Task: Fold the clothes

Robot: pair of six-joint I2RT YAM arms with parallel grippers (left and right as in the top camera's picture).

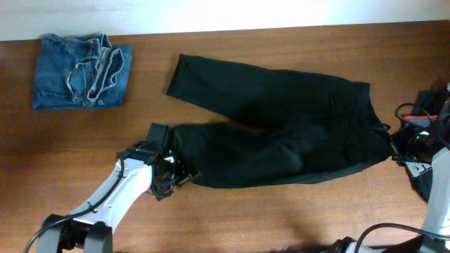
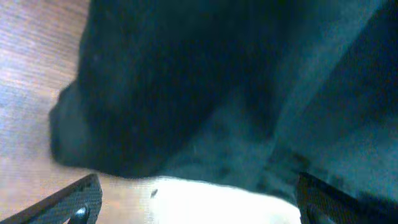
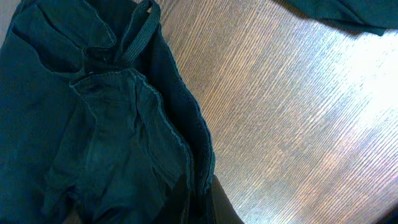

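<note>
Black trousers (image 1: 281, 133) lie spread on the wooden table (image 1: 281, 211), waist at the right and both legs pointing left. My left gripper (image 1: 176, 167) is at the cuff of the near leg. In the left wrist view it (image 2: 199, 208) stands open, with the cuff (image 2: 186, 93) just ahead of the jaws and bare table between them. My right gripper (image 1: 392, 149) is at the waist end. In the right wrist view it (image 3: 205, 208) is shut on the trousers' waistband edge (image 3: 186, 149), the fabric pinched between the fingers.
Folded blue jeans (image 1: 81, 70) lie at the far left corner. A dark garment with a reddish band (image 1: 426, 112) sits at the right edge, beside the right arm and its cables. The table's far edge (image 1: 232, 31) runs along the top.
</note>
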